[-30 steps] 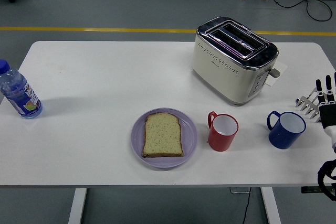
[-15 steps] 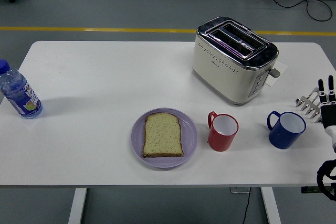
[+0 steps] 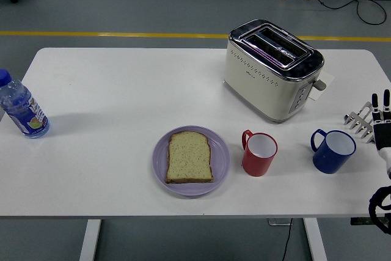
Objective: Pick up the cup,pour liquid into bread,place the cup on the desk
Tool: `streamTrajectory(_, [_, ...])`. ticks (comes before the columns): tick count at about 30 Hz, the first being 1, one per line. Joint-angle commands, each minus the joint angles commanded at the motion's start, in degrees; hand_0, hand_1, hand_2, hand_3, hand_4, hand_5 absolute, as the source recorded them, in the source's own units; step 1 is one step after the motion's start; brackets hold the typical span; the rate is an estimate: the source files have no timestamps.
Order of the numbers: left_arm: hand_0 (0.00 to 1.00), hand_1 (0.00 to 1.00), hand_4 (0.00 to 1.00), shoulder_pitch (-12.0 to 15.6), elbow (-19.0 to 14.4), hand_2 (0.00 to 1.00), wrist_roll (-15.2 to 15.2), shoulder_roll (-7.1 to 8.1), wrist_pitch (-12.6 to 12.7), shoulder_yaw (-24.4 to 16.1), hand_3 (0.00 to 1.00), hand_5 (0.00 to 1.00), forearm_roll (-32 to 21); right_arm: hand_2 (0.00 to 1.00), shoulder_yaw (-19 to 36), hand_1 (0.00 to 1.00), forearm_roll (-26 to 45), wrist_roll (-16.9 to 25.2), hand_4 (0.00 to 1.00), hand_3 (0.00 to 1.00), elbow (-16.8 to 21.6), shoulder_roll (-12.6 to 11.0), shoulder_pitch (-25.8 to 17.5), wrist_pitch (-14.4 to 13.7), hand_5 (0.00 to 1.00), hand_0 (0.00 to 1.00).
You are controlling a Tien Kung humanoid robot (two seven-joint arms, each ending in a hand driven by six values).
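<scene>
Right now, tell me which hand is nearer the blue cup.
Right. The right hand sits at the table's right edge, just right of the blue cup, fingers spread and holding nothing. The left hand is out of view.

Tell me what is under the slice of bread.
The bread lies flat on a purple plate, whose rim shows all round it. The plate's middle is covered by the slice, so anything there cannot be seen.

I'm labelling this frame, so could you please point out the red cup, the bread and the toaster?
red cup (image 3: 259,158), head view, outer wall.
bread (image 3: 189,157), head view, slice's centre.
toaster (image 3: 259,84), head view, cream side panel.
</scene>
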Motion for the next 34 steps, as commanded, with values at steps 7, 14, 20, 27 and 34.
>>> streamTrajectory(7, [0.635,0.645,0.320,0.0,0.0,0.655,0.0,0.00,0.0,0.0,0.545,0.844,0.0,0.621,0.1,0.560,0.3,-0.6,0.569,0.608,-0.1,0.0,-0.1,-0.3,0.208,0.637])
streamTrajectory(14, [0.635,0.645,0.320,0.0,0.0,0.655,0.0,0.00,0.0,0.0,0.545,0.843,-0.1,0.619,0.1,0.557,0.5,-0.7,0.566,0.609,-0.2,0.1,-0.1,-0.5,0.203,0.637])
streamTrajectory(20, [0.634,0.645,0.320,0.1,0.0,0.655,0.0,0.00,0.0,0.1,0.542,0.845,0.0,0.619,0.0,0.557,0.7,-0.6,0.566,0.608,-0.3,0.1,-0.1,-0.6,0.203,0.637])
streamTrajectory(27, [0.636,0.645,0.320,0.3,0.0,0.655,0.1,0.00,-0.1,0.6,0.545,0.844,-0.2,0.616,0.0,0.555,1.0,-0.5,0.563,0.607,-0.4,0.1,-0.4,-0.6,0.199,0.634])
streamTrajectory(34, [0.636,0.645,0.320,0.6,0.0,0.655,0.1,0.00,0.0,0.9,0.545,0.844,-0.4,0.616,-0.1,0.555,1.1,-0.4,0.563,0.607,-0.4,0.1,-0.5,-0.6,0.199,0.634])
